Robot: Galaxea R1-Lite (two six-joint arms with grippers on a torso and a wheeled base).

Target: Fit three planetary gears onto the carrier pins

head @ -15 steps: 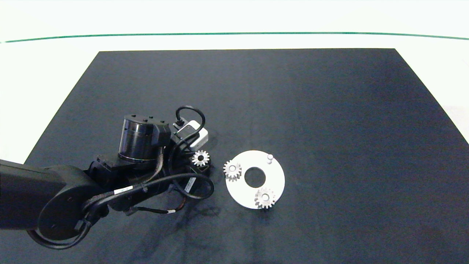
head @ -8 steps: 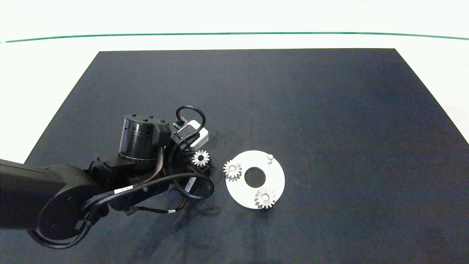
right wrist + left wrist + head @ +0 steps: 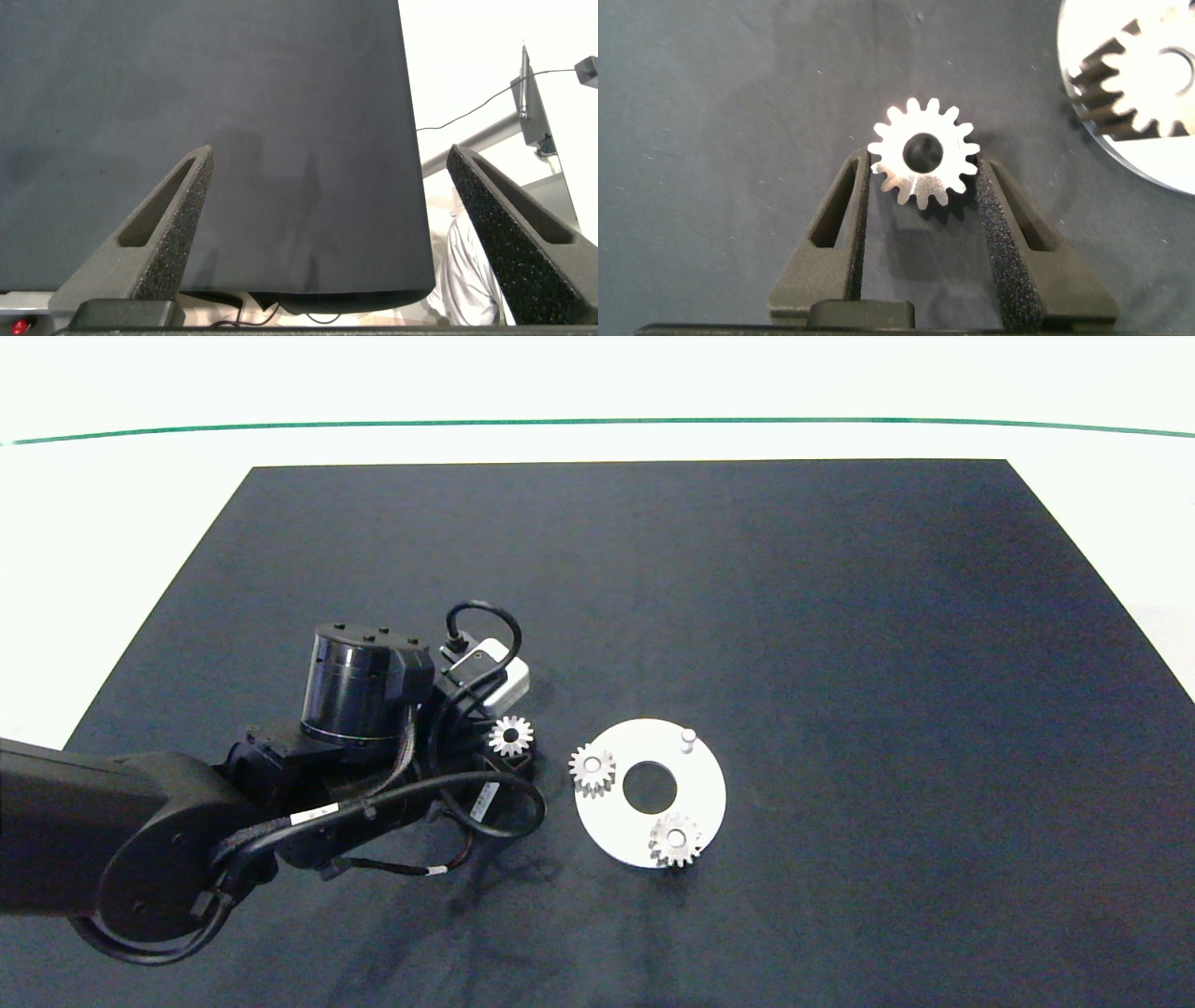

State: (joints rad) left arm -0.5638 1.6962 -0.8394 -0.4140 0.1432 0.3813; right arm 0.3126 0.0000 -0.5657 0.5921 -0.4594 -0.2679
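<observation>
Left arm in from the left edge of the head view, wrist over the dark mat [image 3: 653, 569] in the lower-left part of the frame. Left gripper [image 3: 923, 187] low over the mat, jaws pinching the third planetary gear [image 3: 924, 165] by its toothed rim; gear lying flat between the pads, centre hole facing up. Same gear in the head view at [image 3: 511, 736], just left of the white disc [image 3: 700, 784] and not touching it. Disc flat on the mat, slightly right of the gripper, lower centre of the head view, large centre hole open. Two gears already seated on the disc: one at its left rim [image 3: 592, 768], teeth overhanging the edge, one at its lower rim [image 3: 676, 840]. One bare carrier pin [image 3: 688, 737] upright near the upper rim of the disc. In the left wrist view, edge of the disc and one seated gear [image 3: 1158, 89] in the upper right corner, apart from the held gear. Right gripper [image 3: 336, 224] outside the head view; in its own wrist view, jaws spread wide with nothing between them, above the mat near its edge, pale bench surface [image 3: 486, 56] beyond. Bench around the mat white, with a green line [image 3: 597, 422] across the top of the head view.
</observation>
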